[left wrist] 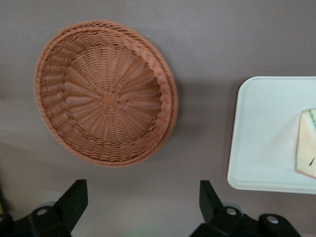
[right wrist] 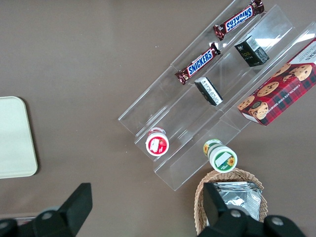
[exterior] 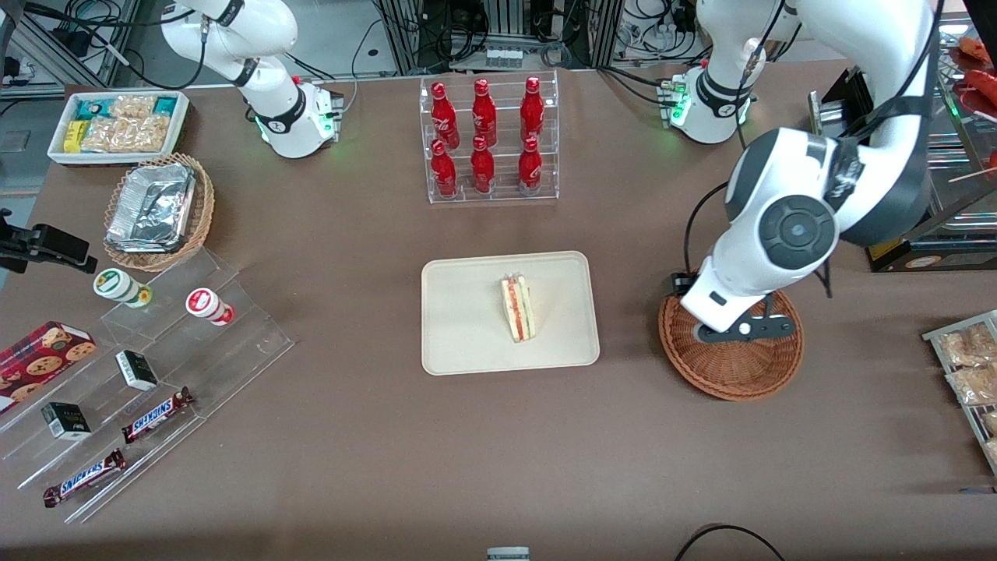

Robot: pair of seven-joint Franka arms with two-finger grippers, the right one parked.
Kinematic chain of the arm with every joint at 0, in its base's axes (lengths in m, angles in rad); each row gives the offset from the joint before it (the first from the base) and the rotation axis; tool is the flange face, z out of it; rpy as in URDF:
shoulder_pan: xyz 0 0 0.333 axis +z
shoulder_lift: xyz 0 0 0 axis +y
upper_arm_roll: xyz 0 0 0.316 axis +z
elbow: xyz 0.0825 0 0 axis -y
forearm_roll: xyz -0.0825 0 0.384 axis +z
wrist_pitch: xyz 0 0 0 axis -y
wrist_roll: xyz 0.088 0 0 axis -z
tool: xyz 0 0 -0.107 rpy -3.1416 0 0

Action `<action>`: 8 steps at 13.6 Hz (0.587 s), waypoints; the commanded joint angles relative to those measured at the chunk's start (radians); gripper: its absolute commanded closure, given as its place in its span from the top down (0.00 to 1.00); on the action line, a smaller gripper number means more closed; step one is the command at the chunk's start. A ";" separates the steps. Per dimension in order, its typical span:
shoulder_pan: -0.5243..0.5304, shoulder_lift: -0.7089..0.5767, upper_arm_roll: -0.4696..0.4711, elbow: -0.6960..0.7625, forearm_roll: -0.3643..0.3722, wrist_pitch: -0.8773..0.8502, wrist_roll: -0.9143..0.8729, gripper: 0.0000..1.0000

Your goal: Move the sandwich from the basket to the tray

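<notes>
Jaws spread wide and bare, the gripper hangs above the basket; the sandwich lies mid-tray.

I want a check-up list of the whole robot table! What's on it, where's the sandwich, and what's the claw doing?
Surface: brown table, no spills seen.
Sandwich: lying on the tray.
Basket: empty, toward the working arm's end of the table.
Clutter: rack of red bottles, Snickers bars and small packs on clear steps, cookie box, foil container in a tan basket, white snack box.
Gripper: open, holding nothing, above the basket.
Cables: black cable at the table edge nearest the camera; more on the floor past the arm bases.
Surroundings: metal racks, food display near the working arm.
</notes>
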 commanded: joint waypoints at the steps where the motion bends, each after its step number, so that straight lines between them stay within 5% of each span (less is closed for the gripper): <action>1: 0.087 -0.108 -0.018 -0.059 -0.064 -0.054 0.135 1.00; 8: 0.171 -0.241 0.008 -0.061 -0.104 -0.169 0.330 1.00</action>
